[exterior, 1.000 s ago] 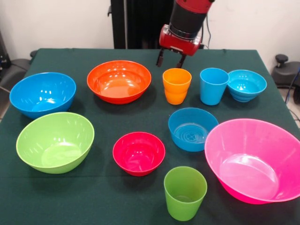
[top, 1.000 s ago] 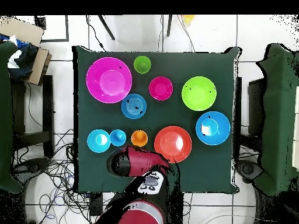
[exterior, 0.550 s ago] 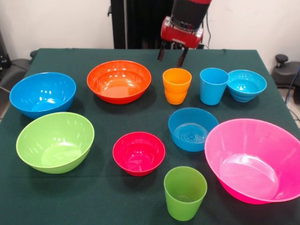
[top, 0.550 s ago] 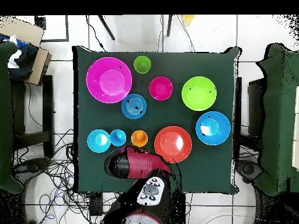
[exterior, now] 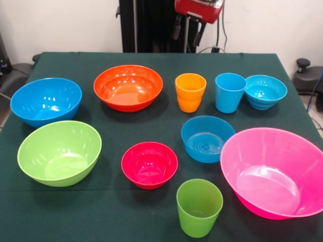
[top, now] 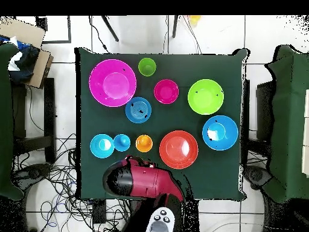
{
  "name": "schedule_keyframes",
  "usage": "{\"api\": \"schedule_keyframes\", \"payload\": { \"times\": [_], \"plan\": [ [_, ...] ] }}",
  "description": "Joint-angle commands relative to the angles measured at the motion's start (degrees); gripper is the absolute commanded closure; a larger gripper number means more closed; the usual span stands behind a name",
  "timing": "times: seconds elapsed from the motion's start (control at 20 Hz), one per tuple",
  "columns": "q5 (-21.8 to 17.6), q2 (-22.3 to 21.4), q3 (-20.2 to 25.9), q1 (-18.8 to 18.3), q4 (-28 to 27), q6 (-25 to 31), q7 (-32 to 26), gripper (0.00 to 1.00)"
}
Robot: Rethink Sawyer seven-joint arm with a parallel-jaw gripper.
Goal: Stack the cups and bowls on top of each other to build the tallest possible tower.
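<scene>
All stand unstacked and upright on the green table (exterior: 101,212). The far row holds the orange bowl (exterior: 128,86), orange cup (exterior: 190,92), light blue cup (exterior: 229,92) and turquoise bowl (exterior: 265,91). A large blue bowl (exterior: 46,101) and a lime green bowl (exterior: 59,152) sit on the left. Nearer are the red bowl (exterior: 149,164), medium blue bowl (exterior: 207,138), pink bowl (exterior: 275,171) and green cup (exterior: 199,206). My gripper (exterior: 187,31) hangs open and empty, high behind the orange cup. Overhead, the arm (top: 142,181) hides it, beside the orange cup (top: 143,143).
Dark chairs (top: 289,121) stand at both sides of the table. A cardboard box (top: 27,42) lies off one corner, and cables (top: 60,175) trail on the floor near the robot's base.
My gripper has risen from just behind the orange cup. No cup or bowl has moved.
</scene>
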Motion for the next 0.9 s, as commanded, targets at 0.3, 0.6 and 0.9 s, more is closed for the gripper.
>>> {"api": "schedule_keyframes", "payload": {
  "times": [0.3,0.6,0.9],
  "plan": [
    [0.42,0.72,3.24,-0.68,6.72,-1.93,9.09,0.0],
    [0.44,2.5,4.11,-1.46,9.95,-8.14,10.7,0.0],
    [0.6,3.79,4.38,-1.93,11.34,-11.5,10.99,0.0]
  ]
}}
